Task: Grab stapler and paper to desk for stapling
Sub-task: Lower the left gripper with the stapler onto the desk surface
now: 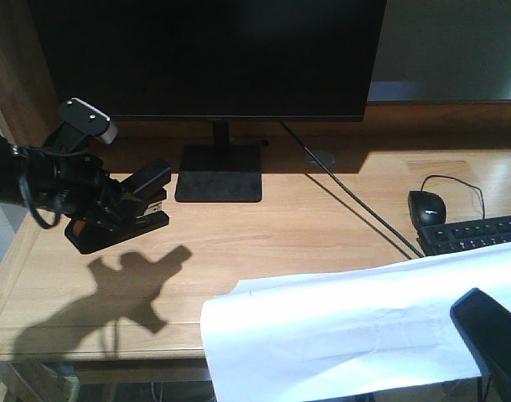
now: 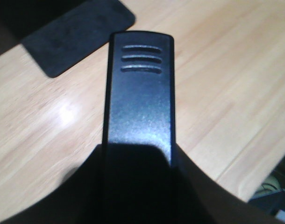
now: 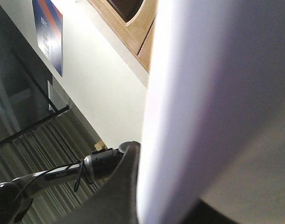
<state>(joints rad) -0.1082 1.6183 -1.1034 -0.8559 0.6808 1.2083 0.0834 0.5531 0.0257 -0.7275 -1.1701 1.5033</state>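
Landmark: monitor base [image 1: 220, 172], centre-back on the desk [image 1: 306, 226].
Left claw: left gripper [image 1: 134, 205], clamped on the stapler [image 1: 142, 223].
Stapler position: left-front of the monitor base, near the desk's left edge. Held clear of the wood, judging by the separate shadow underneath. Not yet set down.
Stapler axis: in line with the claw. Ribbed top end sticking straight out past the fingers toward the monitor base in the left wrist view. Orange-red patch at the opposite end, farthest from the base.
Right claw: right gripper [image 1: 482, 322], pinched on the paper [image 1: 339, 335] at its right side, judging by the sheet running between dark fingers in the right wrist view. Only one finger visible from the front.
Paper position: right-front of the monitor base, overhanging the desk's front edge. Contact with the wood not readable.
Key relation: free left corner of the paper right-front of the stapler, well apart. Nose aimed at the monitor base, not at that corner. Left arm nearer to it.
Next, as a guess: lay the sheet flat in front of the monitor base, then swing the nose round to the corner.
Risk: limp sheet, likely to sag or slide off the front edge.
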